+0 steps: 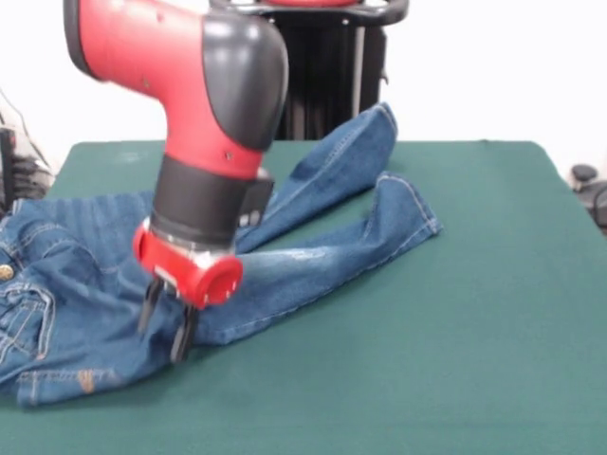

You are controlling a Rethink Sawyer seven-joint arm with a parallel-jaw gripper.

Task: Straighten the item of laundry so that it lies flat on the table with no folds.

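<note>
Green table [455, 313]: fingers [166, 327] on unlabelled jeans [313, 256].

Arm bent low, pincer [166, 327] pointing down w/ fingers apart.

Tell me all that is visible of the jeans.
The jeans are small, blue denim with tan stitching and faded patches. They lie crumpled on the green table. The waist end, with a metal button, reaches the picture's left edge; both legs stretch toward the upper right, their cuffs apart. The gripper hangs low over a folded edge; contact is unclear.
</note>
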